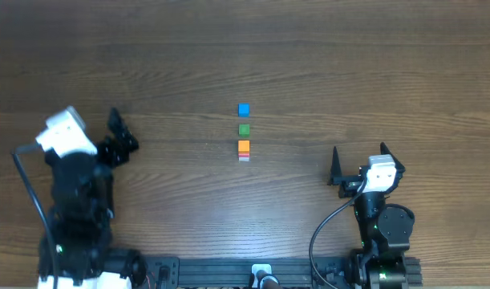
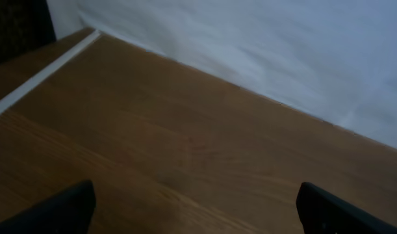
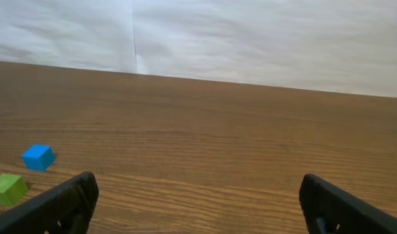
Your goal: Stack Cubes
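Right arm's fingers [image 3: 65, 201] stand spread wide with nothing between them, over the desk's [image 1: 389, 72] near right part. The left arm's fingers [image 2: 58, 211] are likewise released and bare, toward the left edge.

Three cubes lie in a line at the desk's middle, running from the far edge toward the near one. The blue cube [image 1: 244, 110] is farthest, the green cube [image 1: 244, 129] is next, and the orange cube [image 1: 244, 147] is nearest the arms, each just beside the next. A pale sliver shows at the orange one's near side — I cannot tell what it is.

The risk lies in the tight spacing — wide fingers descending on one cube could knock its neighbour. An off-centre release would likely topple so small a stack.
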